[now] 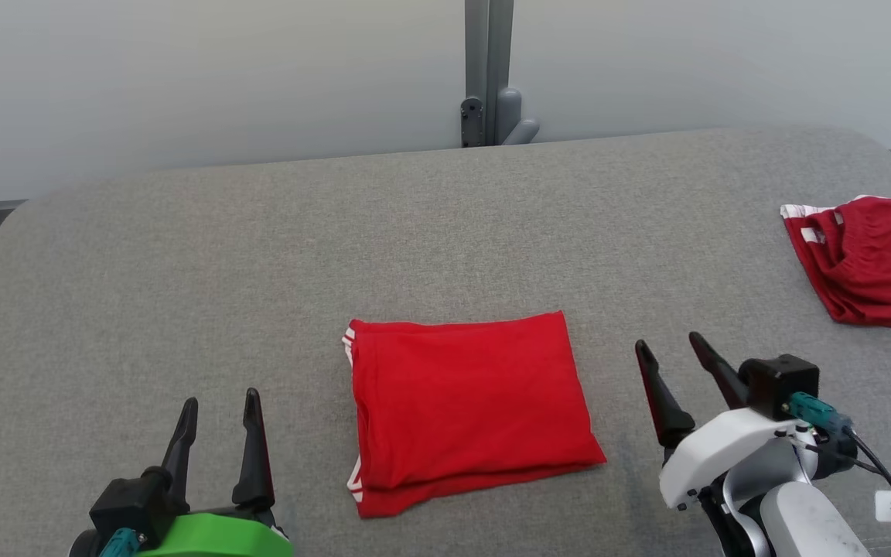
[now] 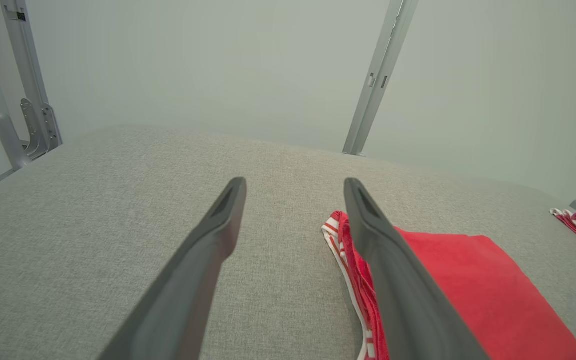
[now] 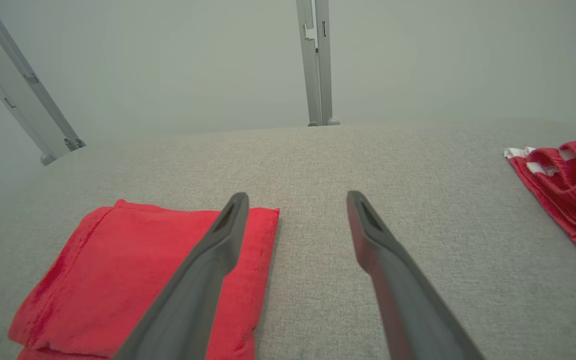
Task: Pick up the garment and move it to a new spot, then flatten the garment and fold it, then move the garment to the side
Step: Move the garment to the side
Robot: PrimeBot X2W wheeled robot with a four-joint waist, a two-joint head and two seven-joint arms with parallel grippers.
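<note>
A red garment (image 1: 469, 410) with white-striped trim lies folded into a flat rectangle on the grey padded table (image 1: 260, 255), near its front middle. My left gripper (image 1: 221, 402) stands open to the garment's left, nothing between its fingers. To the garment's right, my right gripper (image 1: 670, 344) is open too and holds nothing. The left wrist view has the folded garment (image 2: 473, 285) just right of my open left gripper (image 2: 295, 185). Seen from the right wrist, the garment (image 3: 133, 270) lies at lower left, partly behind the left finger of the open right gripper (image 3: 298, 197).
A second red garment (image 1: 871, 259) with white stripes lies crumpled at the table's right edge, also seen as a red heap (image 3: 568, 185) in the right wrist view. A grey metal post (image 1: 489, 73) rises behind the table against a pale wall.
</note>
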